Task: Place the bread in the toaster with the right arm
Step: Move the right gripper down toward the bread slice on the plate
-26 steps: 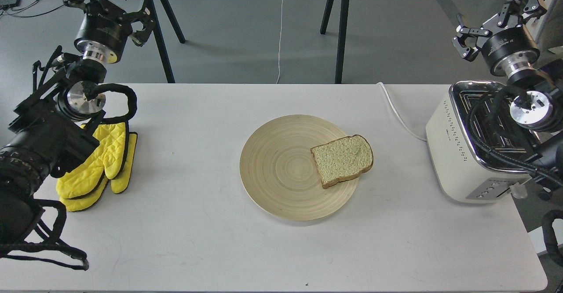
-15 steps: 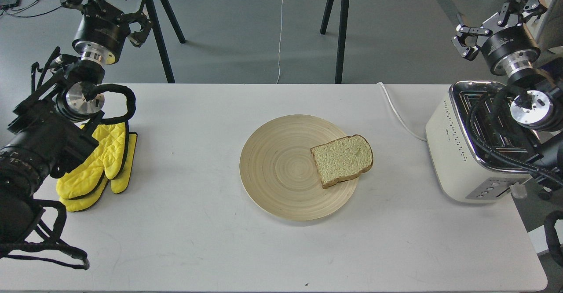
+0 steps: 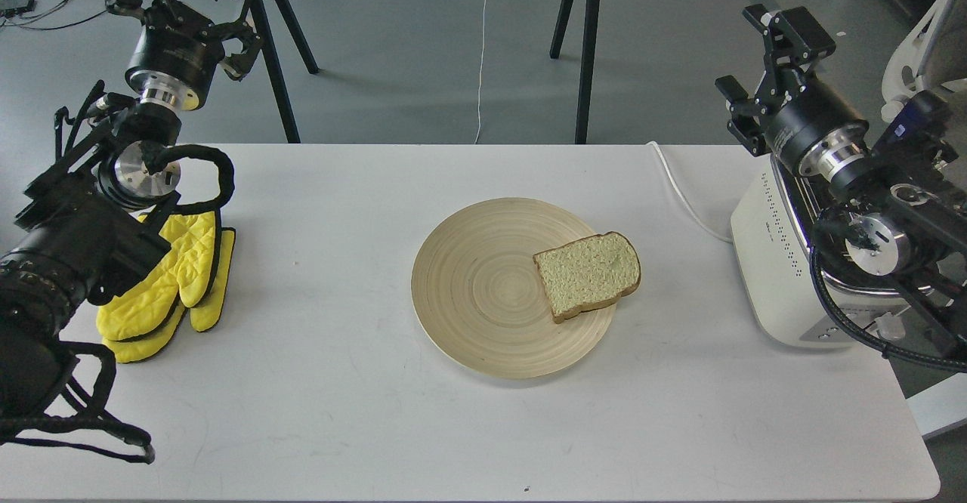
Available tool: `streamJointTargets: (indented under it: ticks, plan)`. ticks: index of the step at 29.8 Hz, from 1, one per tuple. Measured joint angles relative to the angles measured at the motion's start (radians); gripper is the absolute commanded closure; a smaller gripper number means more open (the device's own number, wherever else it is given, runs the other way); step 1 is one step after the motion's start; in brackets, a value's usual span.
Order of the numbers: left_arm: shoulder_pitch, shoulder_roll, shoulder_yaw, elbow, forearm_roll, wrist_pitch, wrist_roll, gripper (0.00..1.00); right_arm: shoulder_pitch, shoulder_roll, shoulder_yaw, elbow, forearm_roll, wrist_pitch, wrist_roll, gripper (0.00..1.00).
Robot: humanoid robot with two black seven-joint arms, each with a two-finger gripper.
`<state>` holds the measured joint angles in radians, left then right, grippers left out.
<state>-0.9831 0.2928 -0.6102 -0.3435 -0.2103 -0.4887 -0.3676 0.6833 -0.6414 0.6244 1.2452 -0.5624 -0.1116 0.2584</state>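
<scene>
The slice of bread (image 3: 588, 274) lies flat on the right side of the round wooden plate (image 3: 468, 291), its rounded top pointing right and reaching the plate's rim, untouched by either arm. The cream-white toaster (image 3: 778, 261) stands well apart from it at the table's right edge, much of its chrome top hidden behind the right arm (image 3: 869, 208). The right gripper (image 3: 767, 61) is raised above and behind the toaster's far corner, empty, and its fingers appear spread, with one tip high and the other lower left. The left gripper (image 3: 177, 4) sits up near the far left, beyond the yellow oven mitts (image 3: 177, 284); its fingers are spread wide apart. The bread should be very light, soft and easily crushed or torn, and lying flat it offers little to pinch. The best hold is probably across the brown crust at the rounded end overhanging the rim, where a finger can slip beneath, using gentle pressure so the crumb does not buckle before it is turned upright for a slot
</scene>
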Motion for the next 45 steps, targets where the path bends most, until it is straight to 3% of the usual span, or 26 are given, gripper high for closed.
streamJointTargets:
  ticks: [5, 10, 20, 28, 35, 42, 45]
  plan:
    - [0.000, 0.000, 0.000, 0.000, 0.000, 0.000, 0.001, 0.00, -0.035, 0.005, -0.150, 0.012, -0.192, -0.094, -0.006, 0.03]
    - [0.000, -0.001, 0.001, 0.000, 0.000, 0.000, 0.001, 0.00, -0.048, 0.033, -0.288, -0.023, -0.223, -0.157, -0.007, 0.07]
    - [0.001, -0.001, 0.001, 0.000, 0.000, 0.000, 0.001, 0.00, -0.094, 0.193, -0.370, -0.200, -0.222, -0.168, -0.007, 0.13]
    - [0.001, -0.001, 0.001, 0.000, 0.000, 0.000, 0.000, 0.00, -0.118, 0.260, -0.373, -0.260, -0.220, -0.161, -0.008, 0.32]
    - [0.001, -0.001, 0.001, 0.000, 0.000, 0.000, -0.001, 0.00, -0.110, 0.262, -0.446, -0.257, -0.225, -0.156, -0.008, 0.66]
    - [0.002, -0.001, 0.001, 0.000, 0.001, 0.000, -0.001, 0.00, -0.105, 0.257, -0.468, -0.252, -0.225, -0.156, -0.005, 0.89]
    - [0.002, -0.001, 0.001, 0.000, 0.001, 0.000, -0.001, 0.00, -0.101, 0.257, -0.467, -0.250, -0.224, -0.156, -0.005, 0.93]
